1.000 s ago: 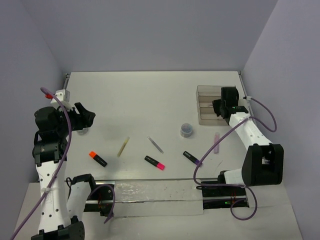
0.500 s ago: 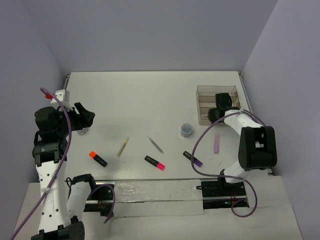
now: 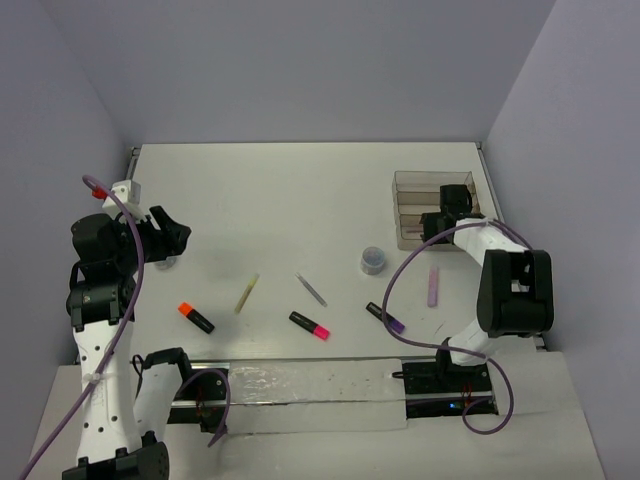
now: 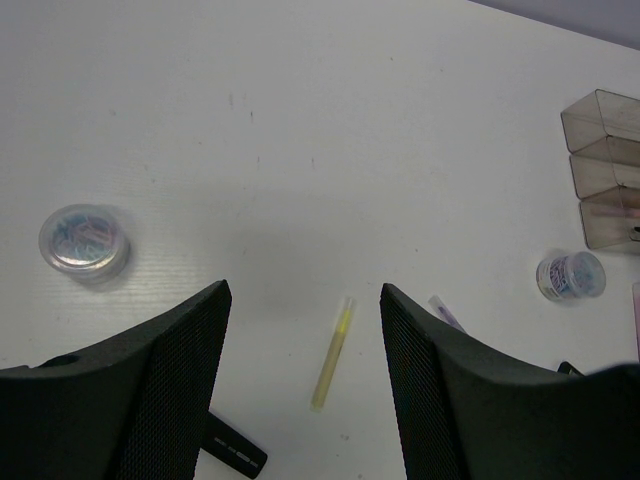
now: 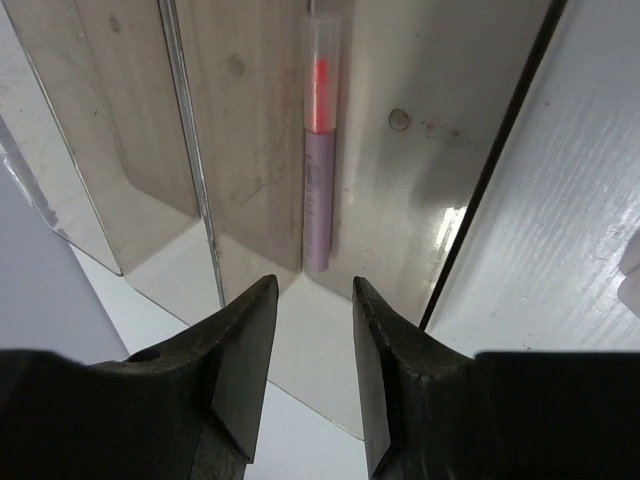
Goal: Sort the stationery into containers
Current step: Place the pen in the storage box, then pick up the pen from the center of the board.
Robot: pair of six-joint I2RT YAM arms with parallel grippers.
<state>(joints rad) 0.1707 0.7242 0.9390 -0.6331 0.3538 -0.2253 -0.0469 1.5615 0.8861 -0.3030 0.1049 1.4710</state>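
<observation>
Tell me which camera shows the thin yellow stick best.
Left wrist view: the yellow stick lies close and unobstructed, framed by the left gripper. The top view shows it tiny; the right wrist view looks into the tray and misses the stick.

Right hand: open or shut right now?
Open: the right hand shows a gap, holding nothing, over a lilac pen lying in the tray.

Far right on the tabletop (image 3: 300,190) sits the tray (image 3: 400,205), with one pen (image 5: 320,160) lying lengthwise in a compartment. Just before the tray's left corner there's a round tub (image 3: 373,260), and right of that a marker (image 3: 433,286). Now the near row, left to right: left highlighter (image 3: 196,317), first stick (image 3: 247,293), second stick (image 3: 311,289) with the middle highlighter (image 3: 310,325) just before it, then the right highlighter (image 3: 386,318). Far left, well apart, a second tub (image 4: 85,240).
</observation>
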